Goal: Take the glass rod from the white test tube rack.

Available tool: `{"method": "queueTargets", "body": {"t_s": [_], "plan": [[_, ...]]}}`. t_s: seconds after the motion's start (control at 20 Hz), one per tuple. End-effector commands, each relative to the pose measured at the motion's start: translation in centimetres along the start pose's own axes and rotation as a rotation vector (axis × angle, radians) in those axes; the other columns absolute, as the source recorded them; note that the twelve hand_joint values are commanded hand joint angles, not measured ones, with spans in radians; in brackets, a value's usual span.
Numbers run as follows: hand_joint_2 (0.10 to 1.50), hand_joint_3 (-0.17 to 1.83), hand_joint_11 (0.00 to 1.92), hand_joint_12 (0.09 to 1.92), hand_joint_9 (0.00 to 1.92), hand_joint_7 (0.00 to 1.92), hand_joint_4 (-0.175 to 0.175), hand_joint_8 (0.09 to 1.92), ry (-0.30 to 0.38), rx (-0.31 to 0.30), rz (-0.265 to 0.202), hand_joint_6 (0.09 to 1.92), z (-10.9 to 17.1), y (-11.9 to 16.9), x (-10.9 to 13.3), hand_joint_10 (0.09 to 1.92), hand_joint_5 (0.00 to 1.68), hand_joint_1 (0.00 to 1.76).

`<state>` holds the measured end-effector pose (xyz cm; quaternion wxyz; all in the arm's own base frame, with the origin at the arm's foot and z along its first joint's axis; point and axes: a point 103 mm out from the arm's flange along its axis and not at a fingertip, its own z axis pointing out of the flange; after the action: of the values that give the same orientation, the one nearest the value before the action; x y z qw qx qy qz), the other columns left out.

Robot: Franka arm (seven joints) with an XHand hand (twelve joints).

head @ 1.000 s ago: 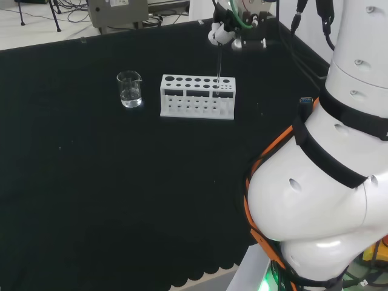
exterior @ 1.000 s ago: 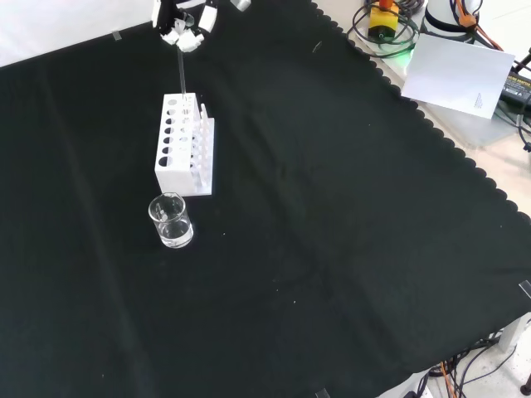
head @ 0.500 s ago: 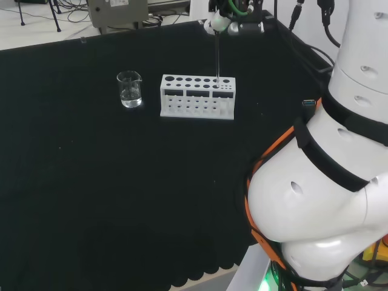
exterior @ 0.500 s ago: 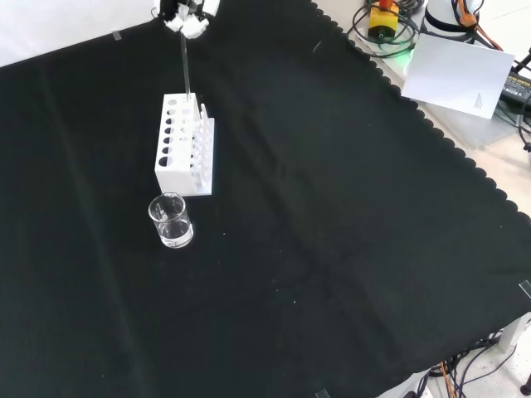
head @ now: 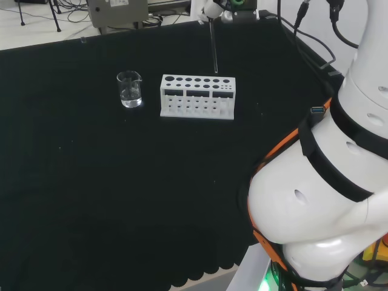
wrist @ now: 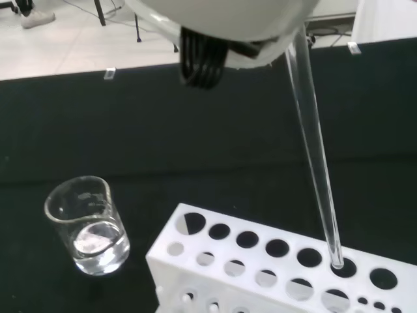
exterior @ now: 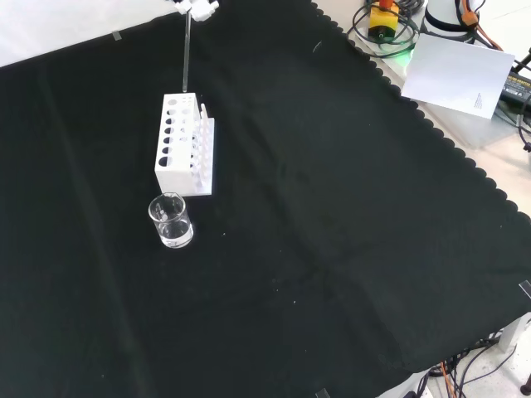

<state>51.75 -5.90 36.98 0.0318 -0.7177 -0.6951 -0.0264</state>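
Observation:
The white test tube rack (head: pixel 197 96) stands on the black cloth, also seen in the front view (exterior: pixel 187 143) and close up in the wrist view (wrist: pixel 260 264). The hand (head: pixel 212 8) is at the upper edge of the head view, above the rack's right end, and shut on the top of the clear glass rod (head: pixel 213 45). The rod (exterior: pixel 186 50) hangs nearly upright below the hand (exterior: pixel 196 4). In the wrist view the rod (wrist: pixel 316 150) has its lower tip just over a hole in the rack's back row, apart from it.
A small glass beaker (head: pixel 130 89) with a little clear liquid stands left of the rack in the head view, nearer than it in the front view (exterior: pixel 171 220). The arm's white links (head: pixel 327 200) fill the head view's right. Paper (exterior: pixel 461 73) and cables lie beyond the cloth's scalloped edge.
The hand has risen with the rod. The rod's lower end, down in a rack hole a second ago, now hangs just above the rack's top. Rack and beaker have stayed put.

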Motion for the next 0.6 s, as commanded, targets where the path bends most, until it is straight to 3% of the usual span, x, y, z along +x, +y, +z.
{"method": "queueTargets", "body": {"t_s": [0.05,0.6], "plan": [[0.62,0.76,1.79,0.52,1.83,1.50,-0.175,1.00,0.003,-0.020,-0.019,0.78,-0.51,-0.40,1.40,0.58,1.23,1.22],[0.62,0.77,1.80,0.51,1.84,1.50,-0.175,1.00,-0.004,-0.002,-0.024,0.78,0.49,-0.33,1.79,0.58,1.23,1.22]]}}
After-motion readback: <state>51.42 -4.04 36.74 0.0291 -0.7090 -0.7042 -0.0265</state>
